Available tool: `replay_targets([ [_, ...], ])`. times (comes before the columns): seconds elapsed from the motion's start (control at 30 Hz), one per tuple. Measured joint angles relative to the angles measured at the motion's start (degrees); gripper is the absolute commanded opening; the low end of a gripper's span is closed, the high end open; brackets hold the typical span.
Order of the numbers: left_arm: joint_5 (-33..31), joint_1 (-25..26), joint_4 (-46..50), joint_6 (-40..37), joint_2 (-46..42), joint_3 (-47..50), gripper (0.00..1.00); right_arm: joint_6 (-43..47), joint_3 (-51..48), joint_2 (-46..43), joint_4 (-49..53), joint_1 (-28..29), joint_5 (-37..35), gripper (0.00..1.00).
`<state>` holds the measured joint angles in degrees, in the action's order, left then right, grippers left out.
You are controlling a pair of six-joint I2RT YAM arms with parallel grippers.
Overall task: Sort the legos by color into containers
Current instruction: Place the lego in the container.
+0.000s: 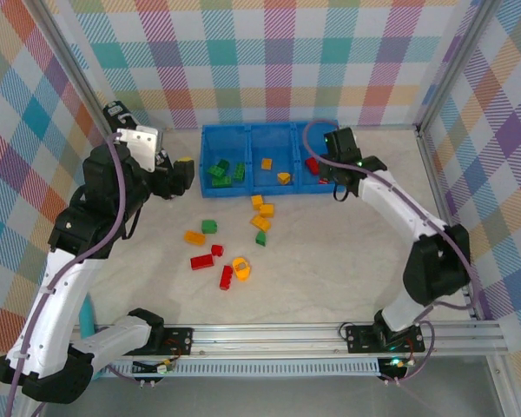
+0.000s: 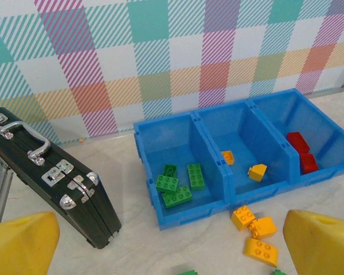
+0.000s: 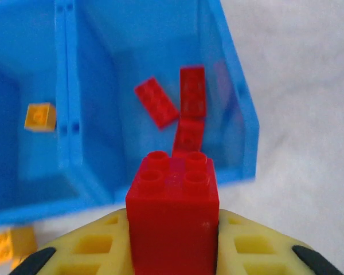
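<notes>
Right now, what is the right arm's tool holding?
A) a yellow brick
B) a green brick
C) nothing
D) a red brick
D: the right wrist view shows a red brick clamped upright in the right tool, studs pointing up.

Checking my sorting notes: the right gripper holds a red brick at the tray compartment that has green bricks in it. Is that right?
Not quite. The right gripper does hold a red brick, but the compartment in front of it has red bricks in it, not green, as the right wrist view shows.
</notes>
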<state>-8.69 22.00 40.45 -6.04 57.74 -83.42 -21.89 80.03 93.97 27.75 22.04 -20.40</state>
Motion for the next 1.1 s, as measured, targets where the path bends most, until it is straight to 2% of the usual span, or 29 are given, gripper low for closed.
replay_targets([
  [0.3,0.22,-0.59,-0.11,-1.11,1.62,0.02,1.00,7.96,14.25,18.95,-6.36,-3.82,5.51,0.32],
  [0.57,3.69,-5.70,-0.20,-0.24,2.84,0.09,1.00,10.43,26.12,32.20,-4.96,-4.66,8.11,0.34],
  [0.77,5.20,-7.08,-0.37,0.66,4.44,0.11,1.00,10.60,30.77,36.50,-2.03,-4.85,8.07,0.43],
  [0.9,6.08,-8.46,-0.37,1.16,5.46,0.13,1.00,10.64,31.95,37.13,-0.59,-4.87,8.13,0.54],
  [1.1,6.58,-9.16,-0.61,1.99,5.42,0.50,1.00,10.21,31.80,37.07,0.31,-5.14,8.76,0.61],
])
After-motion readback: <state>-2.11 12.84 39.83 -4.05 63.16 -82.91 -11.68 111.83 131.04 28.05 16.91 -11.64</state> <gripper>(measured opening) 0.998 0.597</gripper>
